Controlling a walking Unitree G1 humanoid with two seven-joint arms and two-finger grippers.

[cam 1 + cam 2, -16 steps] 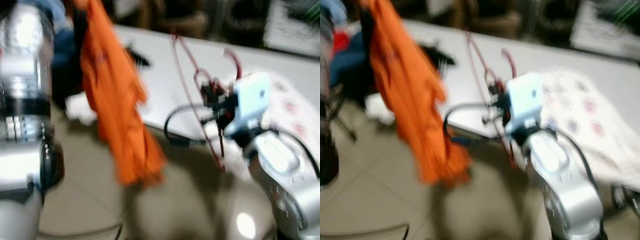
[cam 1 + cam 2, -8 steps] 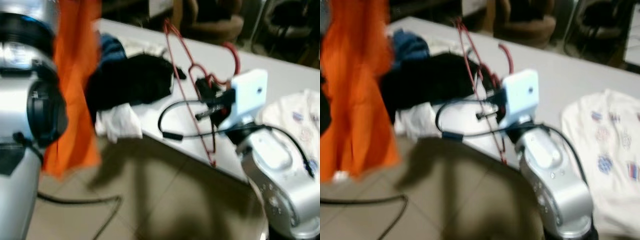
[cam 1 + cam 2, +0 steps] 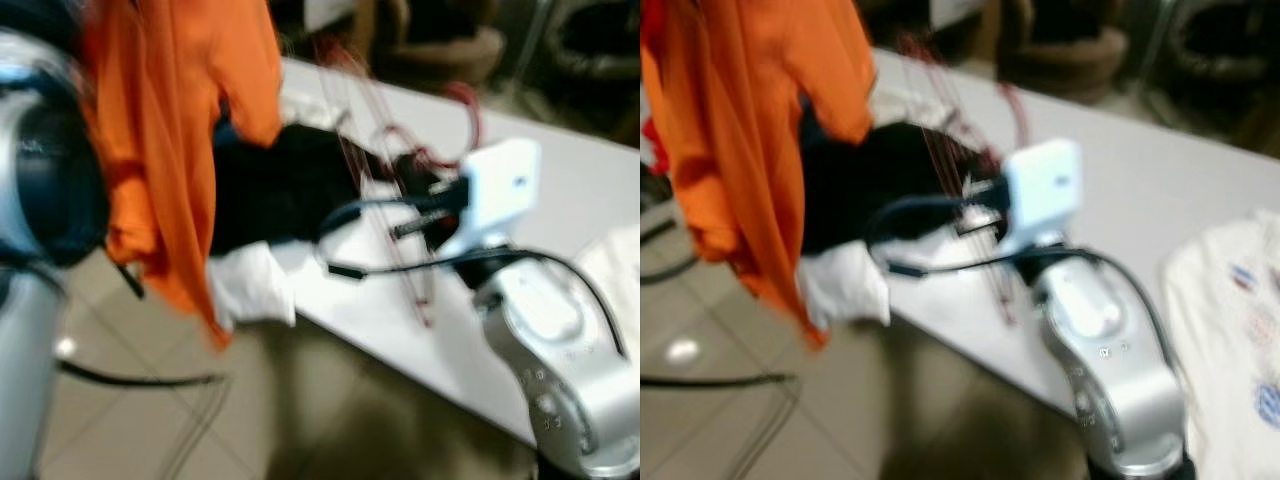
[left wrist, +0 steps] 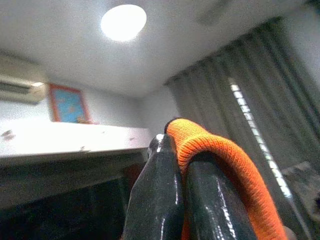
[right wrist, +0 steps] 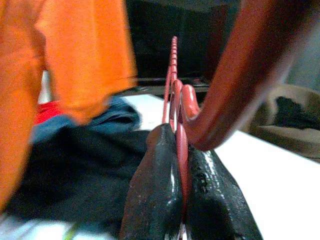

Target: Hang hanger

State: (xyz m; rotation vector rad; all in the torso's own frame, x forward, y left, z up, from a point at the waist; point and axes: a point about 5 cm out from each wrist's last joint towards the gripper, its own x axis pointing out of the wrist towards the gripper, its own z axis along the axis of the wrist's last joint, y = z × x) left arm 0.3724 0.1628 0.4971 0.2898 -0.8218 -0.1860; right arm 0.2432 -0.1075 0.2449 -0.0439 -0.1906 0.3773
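Nearest the head camera, the silver right arm reaches forward, and its right gripper [image 5: 177, 200] has its fingers pinched tight on the thin wire of the red hanger [image 3: 395, 200], held upright in the air just above the near edge of the white table [image 3: 590, 190], one end uppermost and the hook to the right. On the robot's left, the left gripper [image 4: 182, 190] is clamped on a fold of the orange shirt [image 3: 180, 130], which hangs from it in a long drape down past the table edge toward the tiled floor. The hanger looks light, stiff and springy; its wire is thin and smooth, so it could swivel in the pinch, and the present grip low on the neck under the hook seems the best place to keep it from turning. The shirt is soft and limp and will sag and swing wherever it is not supported. Beyond the hanger, a dark heap of clothes [image 3: 290, 185] and a white cloth [image 3: 250, 285] lie at the table's left end, and a patterned pale garment [image 3: 1240, 330] lies to the right. Room is tight between shirt, heap and hanger, but open above the table. A cable trails across the floor to the left.
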